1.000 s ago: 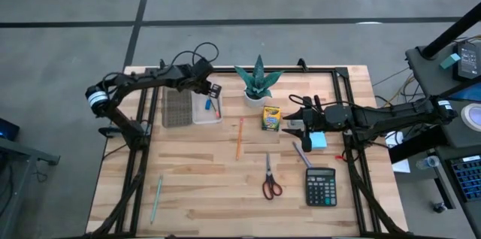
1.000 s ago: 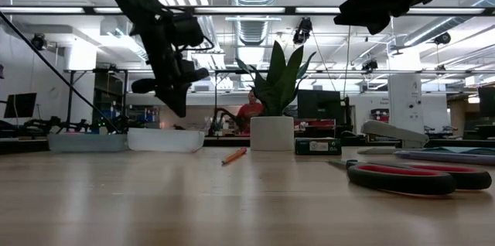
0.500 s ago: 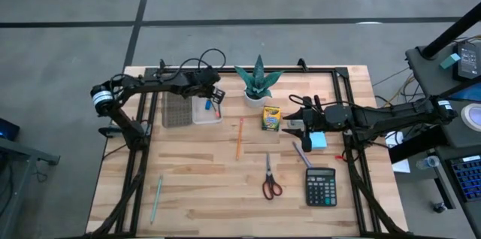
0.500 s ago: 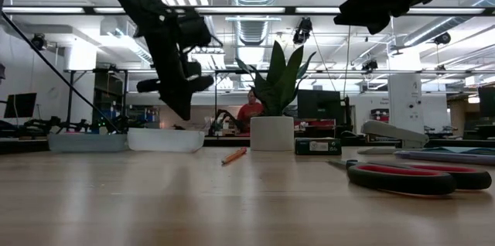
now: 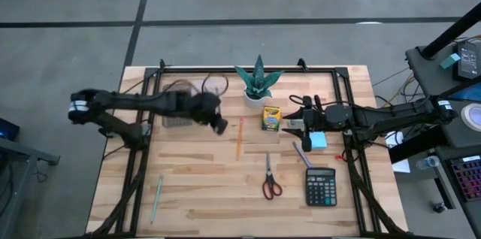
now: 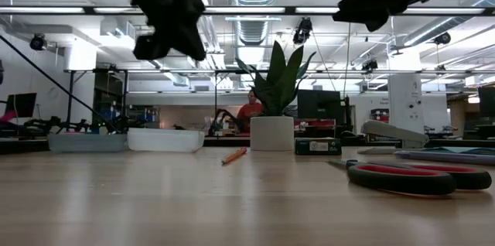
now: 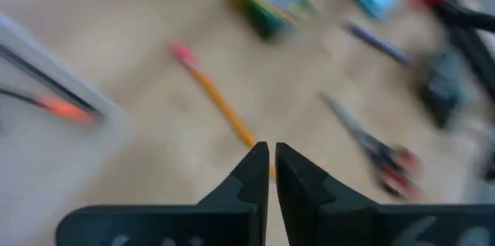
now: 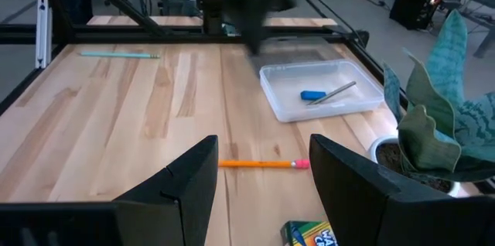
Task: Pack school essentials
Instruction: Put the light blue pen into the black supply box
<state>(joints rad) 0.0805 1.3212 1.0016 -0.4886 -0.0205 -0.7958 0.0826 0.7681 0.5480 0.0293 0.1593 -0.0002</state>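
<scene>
Packing has barely begun on the desk (image 5: 188, 186): the clear tray (image 8: 321, 90) holds only a blue piece (image 8: 312, 95) and a pen (image 8: 334, 92). Scissors (image 5: 270, 179), crayon box (image 5: 270, 118), sticky pad (image 5: 317, 140) and orange pencil (image 5: 239, 137) lie loose. The left gripper (image 5: 218, 125), jaws closed and empty, has swung off the tray toward the pencil; the right gripper (image 5: 294, 122) waits open beside the crayons.

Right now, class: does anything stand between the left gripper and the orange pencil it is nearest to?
Nothing visible does. The left gripper, shut and empty, hangs above bare wood between the clear tray and the orange pencil. The plant and crayon box stand off to the side.
</scene>
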